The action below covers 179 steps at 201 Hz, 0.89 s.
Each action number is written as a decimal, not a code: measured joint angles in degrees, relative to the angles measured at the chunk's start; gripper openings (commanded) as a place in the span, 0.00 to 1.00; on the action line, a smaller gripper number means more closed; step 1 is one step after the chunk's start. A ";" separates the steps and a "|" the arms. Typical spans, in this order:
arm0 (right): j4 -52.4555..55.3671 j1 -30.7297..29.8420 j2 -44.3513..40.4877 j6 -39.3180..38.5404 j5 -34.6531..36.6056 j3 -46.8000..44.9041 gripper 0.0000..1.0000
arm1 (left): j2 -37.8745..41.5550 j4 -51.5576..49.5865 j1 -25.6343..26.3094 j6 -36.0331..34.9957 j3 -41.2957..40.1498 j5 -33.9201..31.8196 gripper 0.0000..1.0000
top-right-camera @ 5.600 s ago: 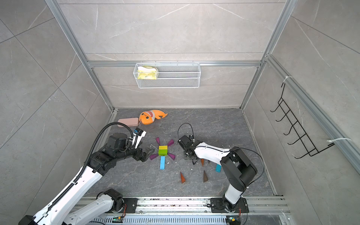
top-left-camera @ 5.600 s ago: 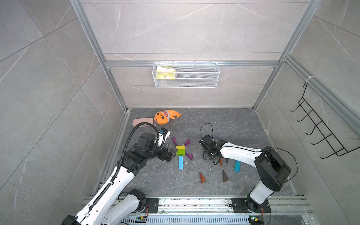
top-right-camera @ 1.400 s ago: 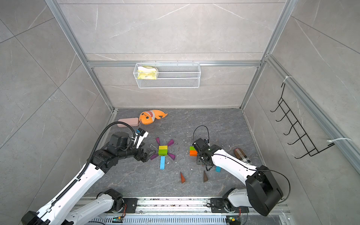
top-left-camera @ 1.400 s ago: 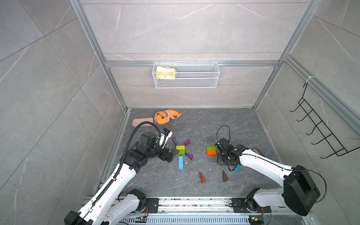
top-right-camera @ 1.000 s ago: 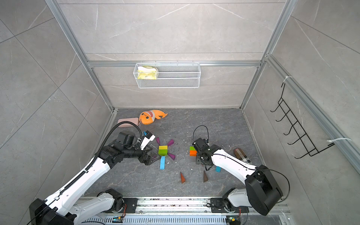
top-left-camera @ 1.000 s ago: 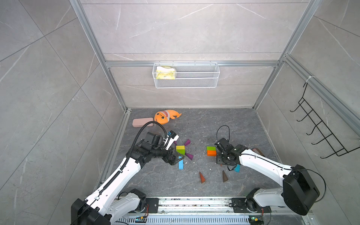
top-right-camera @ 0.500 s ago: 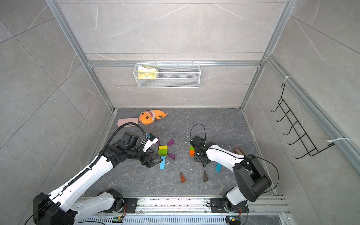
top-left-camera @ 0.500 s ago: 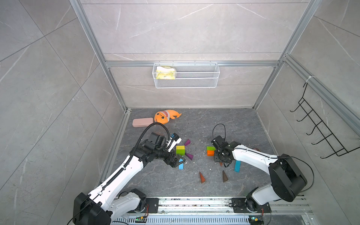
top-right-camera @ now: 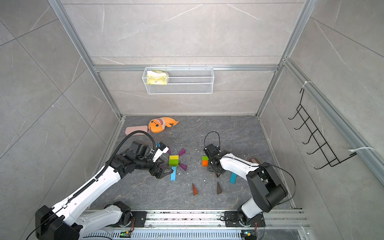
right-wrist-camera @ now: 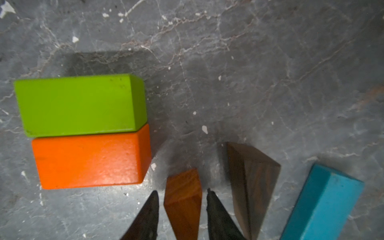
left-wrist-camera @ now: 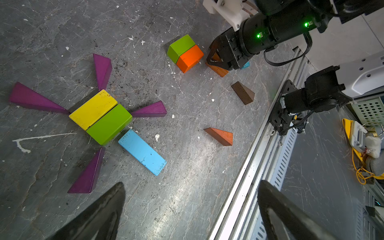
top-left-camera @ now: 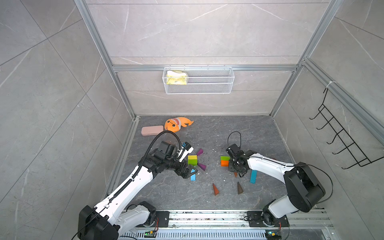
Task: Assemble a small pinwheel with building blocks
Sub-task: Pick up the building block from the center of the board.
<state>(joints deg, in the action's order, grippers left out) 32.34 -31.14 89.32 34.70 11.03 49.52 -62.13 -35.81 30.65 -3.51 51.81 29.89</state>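
Building blocks lie on the grey floor. A yellow brick [left-wrist-camera: 93, 109] and a green brick [left-wrist-camera: 109, 123] sit side by side with several purple wedges [left-wrist-camera: 149, 110] fanned around them and a light-blue bar [left-wrist-camera: 142, 151] beside. My left gripper [left-wrist-camera: 191, 199] hovers open and empty near that bar [top-left-camera: 192, 177]. Farther right lie a green brick [right-wrist-camera: 81, 104] and an orange brick [right-wrist-camera: 91, 160], touching. My right gripper [right-wrist-camera: 181, 193] straddles an orange-brown wedge [right-wrist-camera: 182, 207], jaws narrow, with a slim gap on each side. A dark brown wedge [right-wrist-camera: 251, 182] and a teal bar [right-wrist-camera: 320, 203] lie beside it.
Another orange wedge [top-left-camera: 215, 189] and a brown wedge [top-left-camera: 239, 188] lie toward the front rail [top-left-camera: 207, 216]. A pink case [top-left-camera: 152, 130] and an orange plush shark [top-left-camera: 176, 124] sit at the back left. A wire basket [top-left-camera: 198, 83] hangs on the back wall.
My right jaws have narrowed around the orange-brown wedge. My left arm has swung right, from beside the purple wedges to over the light-blue bar, still open.
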 measured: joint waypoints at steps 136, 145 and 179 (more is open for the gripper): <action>-0.33 0.00 0.48 -0.22 -0.33 0.00 0.24 | 0.00 -0.15 0.00 -0.02 0.00 -1.05 1.00; -0.33 0.00 0.48 -0.22 -0.33 0.00 0.24 | 0.00 -0.15 0.00 -0.02 0.00 -1.05 1.00; 0.24 0.04 -0.24 -0.22 -0.39 0.00 0.24 | 0.00 -0.15 0.00 -0.02 0.00 -1.03 1.00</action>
<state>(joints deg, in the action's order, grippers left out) 32.58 -31.09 89.08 34.48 10.63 49.52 -62.13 -35.97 30.65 -3.53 51.81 28.86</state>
